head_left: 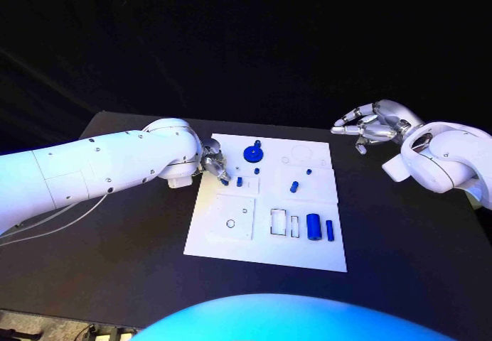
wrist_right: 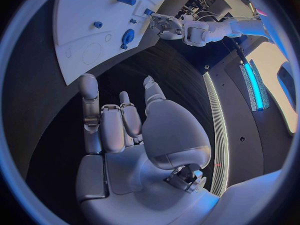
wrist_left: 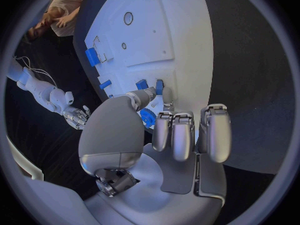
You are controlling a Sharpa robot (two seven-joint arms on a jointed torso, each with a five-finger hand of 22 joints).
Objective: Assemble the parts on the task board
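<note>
While we look down from the head camera, we see the white task board (head_left: pixel 269 245) lying in the middle of the black surface (head_left: pixel 410 241), with the left robot hand (head_left: pixel 213 165) at its far-left edge and the right robot hand (head_left: pixel 367 126) raised just off its far right corner.

We find the left robot hand bent over the board with its fingertips (wrist_left: pixel 164 96) down among the small blue parts. A short blue peg (head_left: pixel 240 182) sits just beside those fingertips, and a round blue gear (head_left: pixel 252 153) lies just beyond them. We see that the hand pinches a piece.

We see the right robot hand apart from the board, its fingers (wrist_right: pixel 111 127) loosely curled toward the palm and holding nothing.

Farther from the left robot hand, toward the board's right side, we see a blue pin (head_left: pixel 294 187), and nearer the robot two blue cylinders (head_left: pixel 313 226) stand side by side next to rectangular slots.
</note>
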